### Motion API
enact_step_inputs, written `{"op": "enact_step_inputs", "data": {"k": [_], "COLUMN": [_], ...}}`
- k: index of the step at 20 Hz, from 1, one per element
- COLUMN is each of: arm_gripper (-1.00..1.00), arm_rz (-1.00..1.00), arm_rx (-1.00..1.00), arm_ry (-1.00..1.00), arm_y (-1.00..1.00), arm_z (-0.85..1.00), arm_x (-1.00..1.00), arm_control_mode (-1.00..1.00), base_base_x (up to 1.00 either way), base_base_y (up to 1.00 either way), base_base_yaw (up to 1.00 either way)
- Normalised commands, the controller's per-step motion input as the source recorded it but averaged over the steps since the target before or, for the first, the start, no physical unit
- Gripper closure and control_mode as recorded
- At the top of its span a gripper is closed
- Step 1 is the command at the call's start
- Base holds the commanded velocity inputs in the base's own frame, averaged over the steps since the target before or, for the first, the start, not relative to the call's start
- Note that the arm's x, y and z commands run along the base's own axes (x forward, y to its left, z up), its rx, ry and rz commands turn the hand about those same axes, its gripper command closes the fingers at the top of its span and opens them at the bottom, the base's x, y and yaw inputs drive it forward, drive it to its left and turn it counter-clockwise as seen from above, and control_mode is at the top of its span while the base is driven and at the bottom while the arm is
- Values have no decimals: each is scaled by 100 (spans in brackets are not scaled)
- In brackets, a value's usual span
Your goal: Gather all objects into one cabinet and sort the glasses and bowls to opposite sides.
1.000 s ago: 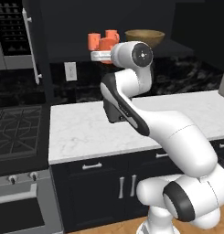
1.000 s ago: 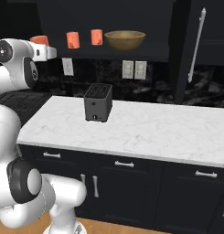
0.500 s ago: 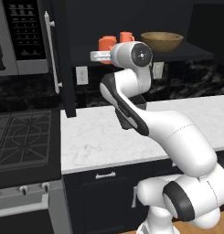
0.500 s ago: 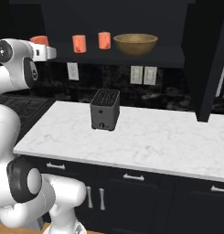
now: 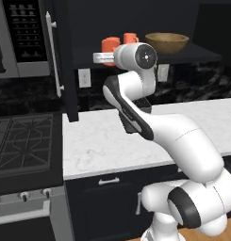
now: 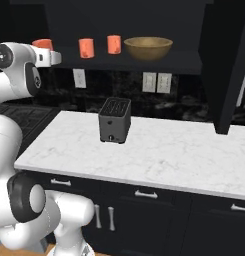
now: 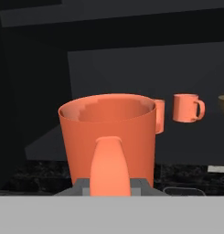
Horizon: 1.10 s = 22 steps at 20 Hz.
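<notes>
Beside the cabinet shelf, the raised end effector grips a mug

– Where are the mugs?
– Two orange mugs stand upright on the black cabinet's shelf, left of the wide wooden bowl.
– And the third mug?
– Upright at the far left, handle gripped.

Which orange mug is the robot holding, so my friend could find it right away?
Find the black wall cabinet's dark shelf above the white counter. Beside the wooden bowl stand two orange mugs. The held mug is the leftmost one, farthest from the bowl, with the end effector shut on it.
</notes>
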Motion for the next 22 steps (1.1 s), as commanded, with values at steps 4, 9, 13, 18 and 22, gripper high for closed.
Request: {"op": "enact_step_inputs", "data": {"k": [4,9,13,18,22], "arm_gripper": [100,100,100,100,100], "arm_rz": [0,0,0,0,0], "arm_rx": [0,0,0,0,0], "arm_ry": [0,0,0,0,0], "arm_y": [0,0,0,0,0], "arm_z": [0,0,0,0,0], "arm_x": [0,0,0,0,0], "arm_control_mode": [100,100,100,100,100], "base_base_x": [55,63,48,34,1], "base_base_y": [0,2,1,1,0], "base_base_yaw": [0,0,0,0,0]}}
